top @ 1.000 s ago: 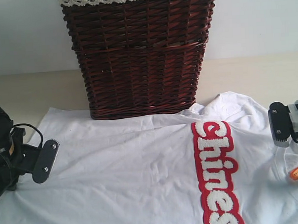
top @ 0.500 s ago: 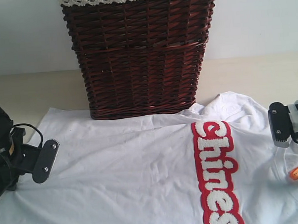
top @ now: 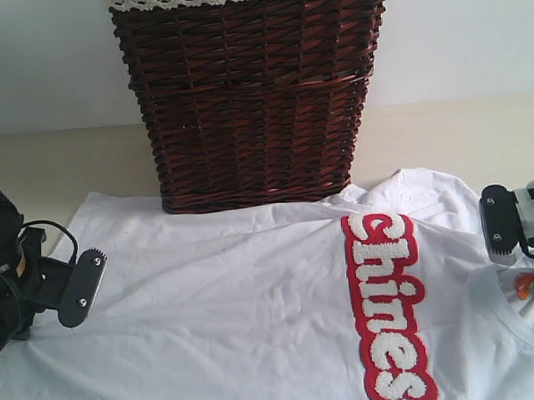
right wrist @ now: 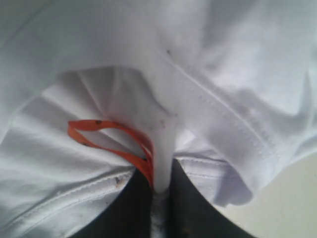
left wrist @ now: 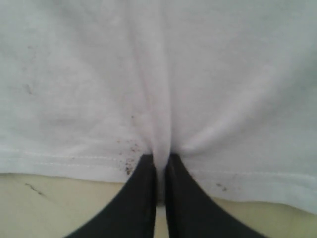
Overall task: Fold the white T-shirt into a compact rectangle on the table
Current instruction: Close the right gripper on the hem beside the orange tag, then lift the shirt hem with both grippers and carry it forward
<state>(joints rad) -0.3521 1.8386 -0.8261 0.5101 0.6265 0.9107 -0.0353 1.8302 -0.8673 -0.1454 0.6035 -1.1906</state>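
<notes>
We saw the white T-shirt (top: 254,299) lying spread on the bench (top: 443,137), its far edge by the wicker basket (top: 253,102). The left claw (left wrist: 160,162) pinched a ridge of its hem. The right claw (right wrist: 161,184) pinched a collar fold beside an orange loop (right wrist: 142,153).

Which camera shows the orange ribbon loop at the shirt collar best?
Right wrist view: the thin orange ribbon loop lies large and clear on the wrinkled white T-shirt, ending at the right gripper. The exterior view shows only a speck of it; the left wrist view, none.
</notes>
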